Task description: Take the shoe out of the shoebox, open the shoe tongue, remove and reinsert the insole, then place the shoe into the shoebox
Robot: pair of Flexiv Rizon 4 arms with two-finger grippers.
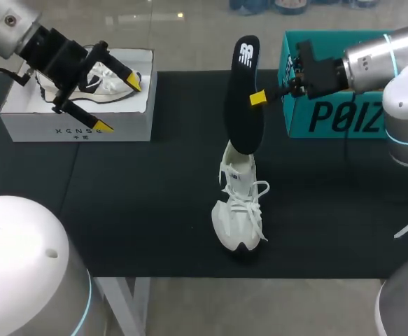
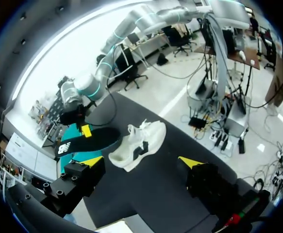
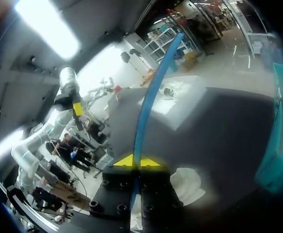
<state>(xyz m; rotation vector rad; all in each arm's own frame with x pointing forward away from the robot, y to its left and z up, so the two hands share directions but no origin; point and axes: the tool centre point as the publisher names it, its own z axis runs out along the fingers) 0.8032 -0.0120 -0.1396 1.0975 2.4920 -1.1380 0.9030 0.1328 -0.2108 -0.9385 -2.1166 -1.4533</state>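
The left pincer [image 1: 117, 103] gapes wide and holds nothing. It hangs over the white box [image 1: 78, 124], with a second shoe [image 1: 110, 75] in the box just under its fingers. In its wrist view the shoe [image 2: 137, 145] lies well ahead of it on the black mat [image 1: 148, 203], between the lines of its two tips.

The shoe looks light and soft-sided, so it would likely tip or slide under a push. The firm sole edge or heel collar seems the best place to hold it.

The insole [image 1: 242, 91] stands nearly upright, its lower end at the shoe's opening. I cannot tell whether it is inside. It looks thin, light and bendy, and would likely buckle if pushed from far up.

The right pincer [image 1: 259, 98] is closed on the insole's edge about halfway up, with the teal box [image 1: 333, 115] just behind it.
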